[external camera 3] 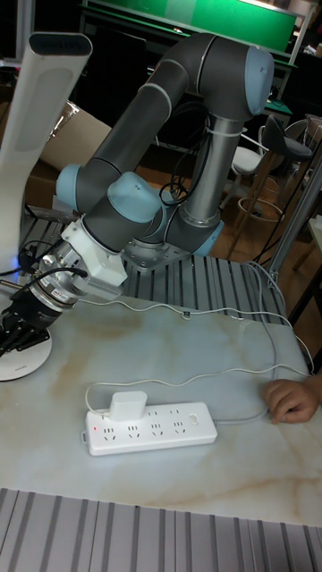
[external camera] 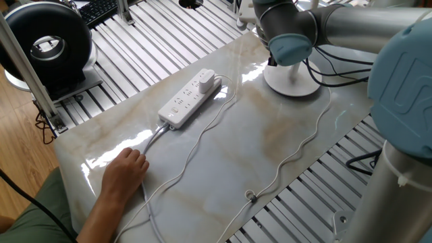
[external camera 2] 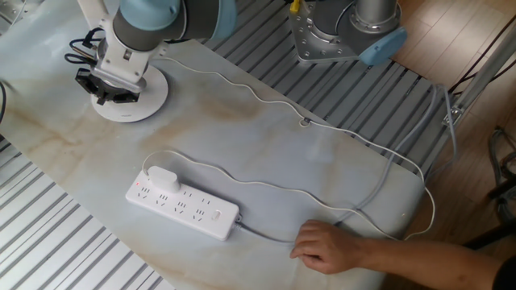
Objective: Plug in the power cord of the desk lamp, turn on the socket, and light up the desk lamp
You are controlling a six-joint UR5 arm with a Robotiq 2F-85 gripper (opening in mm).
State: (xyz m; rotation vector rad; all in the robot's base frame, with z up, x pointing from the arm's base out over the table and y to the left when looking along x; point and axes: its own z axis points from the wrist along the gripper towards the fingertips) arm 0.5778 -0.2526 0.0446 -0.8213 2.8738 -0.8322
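Note:
The desk lamp stands at the table's far corner, with its round white base [external camera: 291,82] [external camera 2: 135,105] [external camera 3: 25,356] flat on the marble and its flat head [external camera 3: 55,52] high above. My gripper [external camera 2: 107,92] [external camera 3: 12,332] is just above the base beside the pole, fingers together, holding nothing. The socket [external camera: 187,101] [external camera 2: 193,211] [external camera 3: 161,427] lies mid-table. The power cord's square plug [external camera: 206,79] [external camera 2: 164,178] [external camera 3: 128,404] sits in its end outlet, and a tiny red light shows beside it. The thin cord [external camera: 297,145] [external camera 2: 266,101] snakes across the table to the lamp.
A person's hand [external camera: 126,169] [external camera 2: 324,246] [external camera 3: 291,399] rests on the table's edge by the strip's thicker cable. A black ring-shaped device [external camera: 47,42] stands off the table. Ribbed metal frame surrounds the marble top. My arm's base [external camera 2: 347,32] is mounted beside the table.

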